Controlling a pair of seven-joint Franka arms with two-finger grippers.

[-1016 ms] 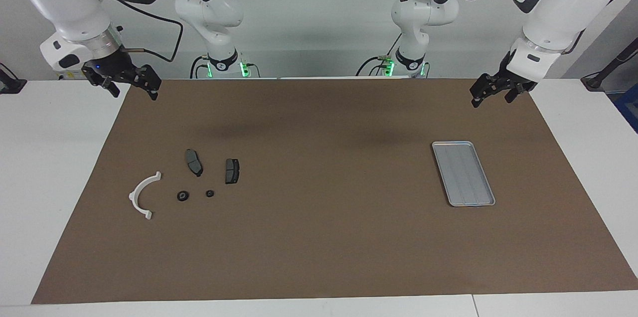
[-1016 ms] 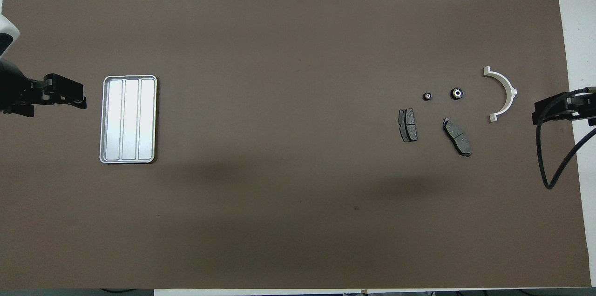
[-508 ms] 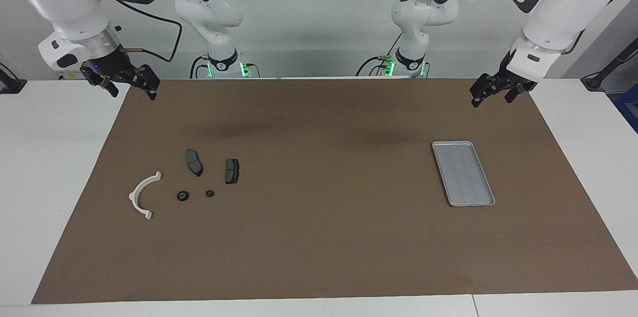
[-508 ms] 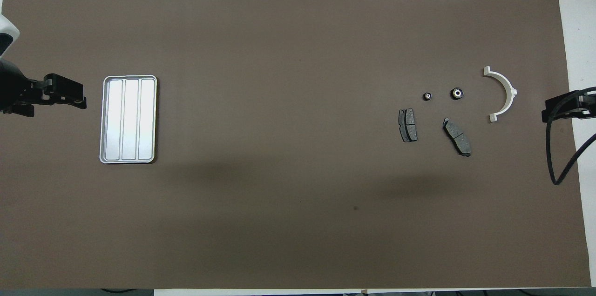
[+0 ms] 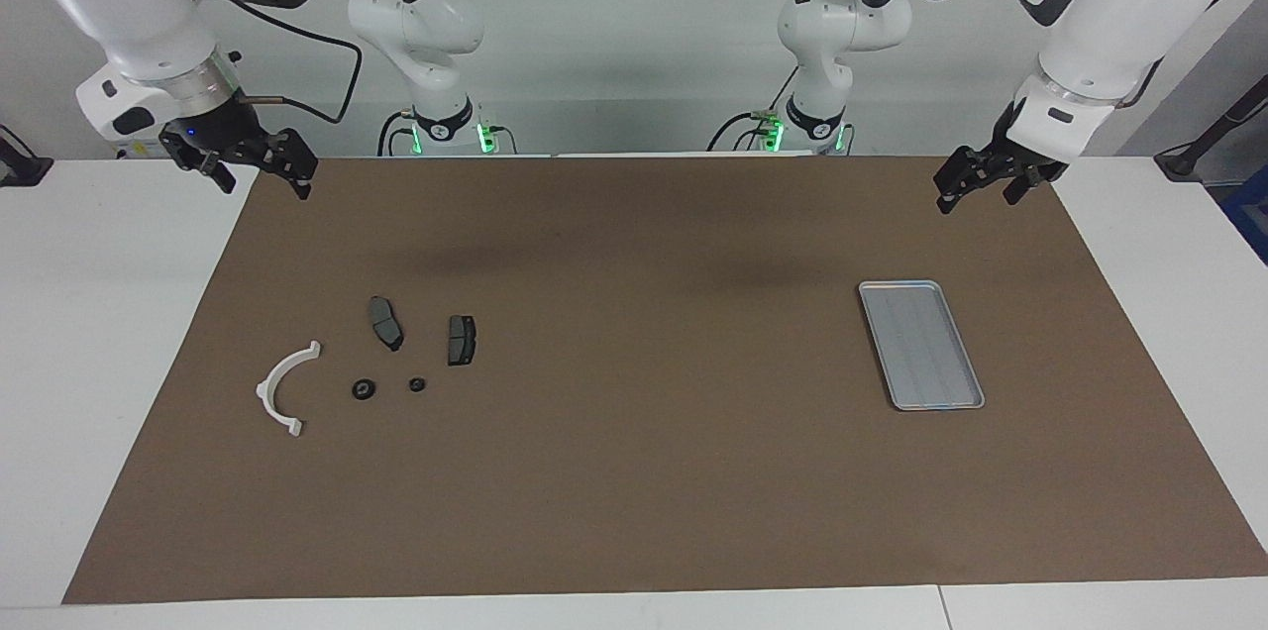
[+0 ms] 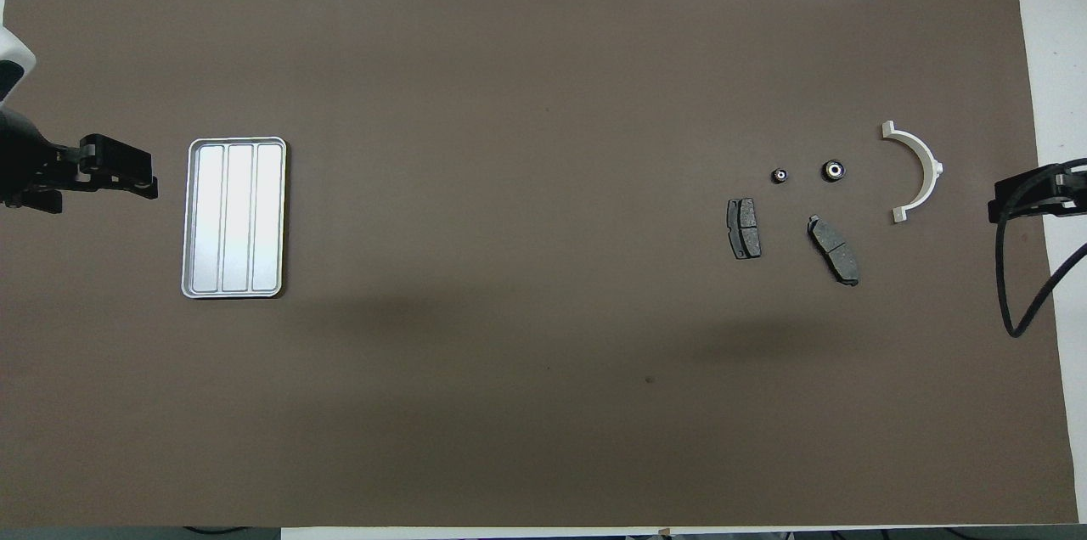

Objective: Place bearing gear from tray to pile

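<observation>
Here's my tabletop (image 5: 119,333): white, with a broad brown mat (image 5: 654,472) spread over most of it and a plain pale wall (image 5: 634,26) where my two arm bases stand, green lights glowing at their feet. My landmark is the tray (image 5: 970,382), silver-grey and ribbed, lying flat on the mat toward my left arm's end, nothing in it. Well apart from the tray, toward my right arm's end, sits the pile: the white half-ring bracket (image 5: 284,388), two dark brake pads (image 5: 384,322) side by side, and two small black bearing gears (image 5: 364,389) on the mat just beside them, a little farther from me than the pads. So the gears are with the pile, not in the tray. My left pincer (image 5: 976,182) hangs over the mat's edge near the tray, fingers apart, holding nothing. My right pincer (image 5: 253,164) hangs over the mat's edge, well apart from the tray, also spread and empty. Against a second ago, my right pincer has drawn back a touch toward the mat's edge; my left and every part sit as before.
</observation>
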